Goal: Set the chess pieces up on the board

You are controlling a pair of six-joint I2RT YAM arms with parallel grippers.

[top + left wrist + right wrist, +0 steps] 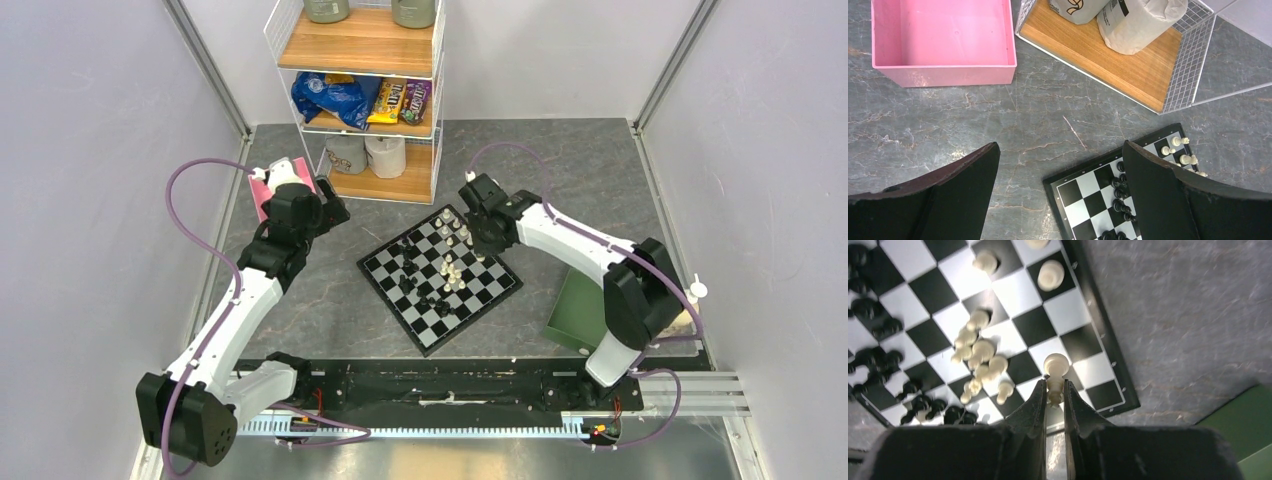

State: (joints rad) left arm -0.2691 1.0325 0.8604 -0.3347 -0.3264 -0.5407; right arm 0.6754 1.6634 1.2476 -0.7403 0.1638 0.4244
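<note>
now the right gripper [1054, 390] is clenched on a cream piece [1056, 367] over the board [1066, 311], near its edge, so placing seems in hand; next it wants setting upright on a bare square. the left gripper [1060, 145] hangs released off the board's corner (nothing in it).

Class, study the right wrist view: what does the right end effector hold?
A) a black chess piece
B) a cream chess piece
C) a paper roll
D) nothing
B: the right end effector is shut on a cream chess piece over the board.
</note>
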